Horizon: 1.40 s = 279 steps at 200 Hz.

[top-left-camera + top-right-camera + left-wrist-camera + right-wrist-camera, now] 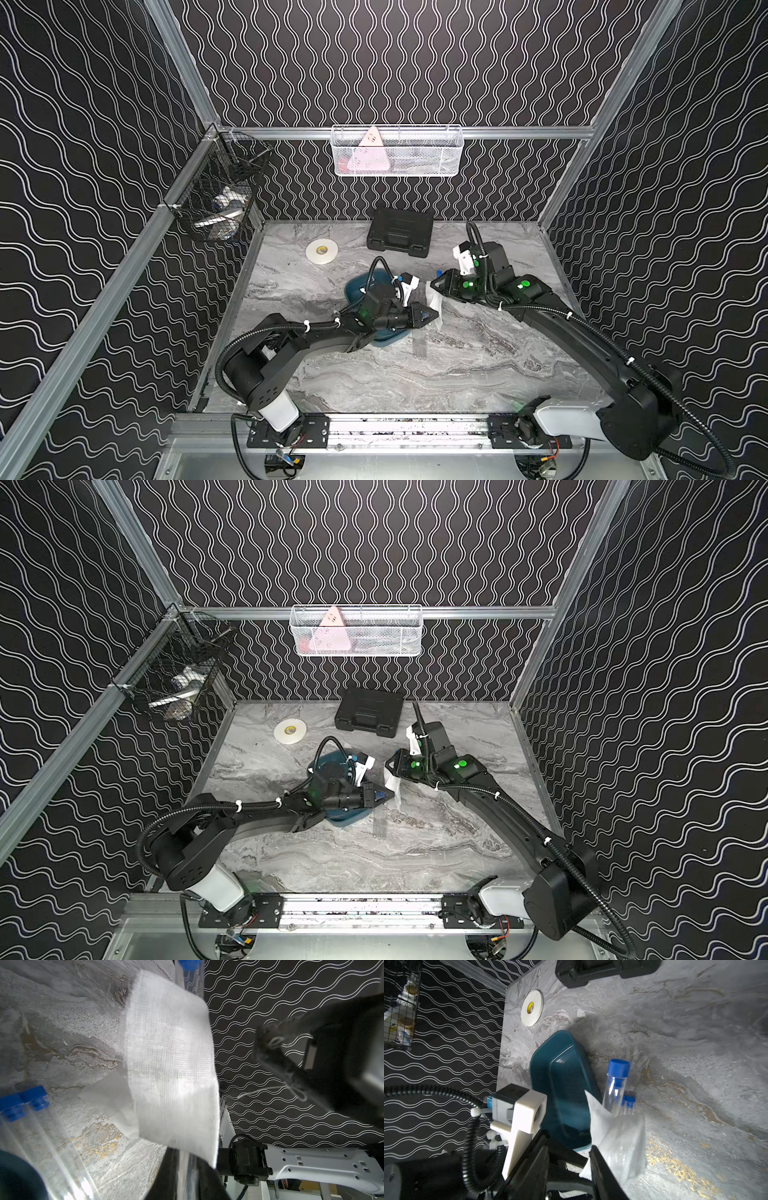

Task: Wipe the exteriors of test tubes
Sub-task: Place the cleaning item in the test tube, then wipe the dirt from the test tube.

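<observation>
The left end effector is squeezed tight on one test tube and holds it up off the bench, next to the teal tray. A white tissue is draped round the middle of this tube. The tube's blue cap sticks out past the tissue. The right end effector is at the tissue with its two fingers apart. Two more test tubes lie side by side on the bench, just beside the tray
</observation>
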{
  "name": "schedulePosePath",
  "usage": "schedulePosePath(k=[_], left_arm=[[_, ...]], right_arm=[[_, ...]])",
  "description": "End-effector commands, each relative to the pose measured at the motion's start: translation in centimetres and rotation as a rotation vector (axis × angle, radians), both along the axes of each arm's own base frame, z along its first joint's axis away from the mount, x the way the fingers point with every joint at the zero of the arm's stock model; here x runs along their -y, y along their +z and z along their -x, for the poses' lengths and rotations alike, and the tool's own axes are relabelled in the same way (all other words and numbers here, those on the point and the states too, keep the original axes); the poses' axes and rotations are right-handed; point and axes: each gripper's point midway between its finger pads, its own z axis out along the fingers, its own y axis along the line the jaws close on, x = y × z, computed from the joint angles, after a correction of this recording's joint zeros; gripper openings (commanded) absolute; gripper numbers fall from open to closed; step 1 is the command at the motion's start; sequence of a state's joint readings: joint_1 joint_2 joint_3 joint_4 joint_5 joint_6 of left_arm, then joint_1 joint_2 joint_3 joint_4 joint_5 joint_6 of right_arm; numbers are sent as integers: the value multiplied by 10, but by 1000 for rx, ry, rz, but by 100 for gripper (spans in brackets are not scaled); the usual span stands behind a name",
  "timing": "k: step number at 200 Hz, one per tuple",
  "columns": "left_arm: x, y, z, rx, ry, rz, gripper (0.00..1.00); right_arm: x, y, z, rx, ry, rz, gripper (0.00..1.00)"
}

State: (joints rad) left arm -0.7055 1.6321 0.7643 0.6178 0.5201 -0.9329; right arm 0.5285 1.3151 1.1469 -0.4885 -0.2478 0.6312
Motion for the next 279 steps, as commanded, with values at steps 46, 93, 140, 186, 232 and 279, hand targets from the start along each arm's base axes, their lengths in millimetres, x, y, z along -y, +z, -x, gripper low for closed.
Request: schedulePosePath(k=[46,93,140,186,232,279], left_arm=[[2,15,-1,48,-8,30,7],[2,17,0,52,-16,26,8],[2,19,0,52,-17,31,7],[3,22,1,54,-21,37,7],[3,24,0,45,-12,63,7],[4,25,-2,52,-17,56,7]], right_arm=[[13,-38,5,-66,-48,71,34],[-1,-47,1,-56,-23,-8,34],[-2,-60,-1,-57,-36,-22,30],[11,-49,-26,6,-84,10,21],[-2,-53,-18,0,-11,-39,20],[-20,-73,20,-19,20,-79,20]])
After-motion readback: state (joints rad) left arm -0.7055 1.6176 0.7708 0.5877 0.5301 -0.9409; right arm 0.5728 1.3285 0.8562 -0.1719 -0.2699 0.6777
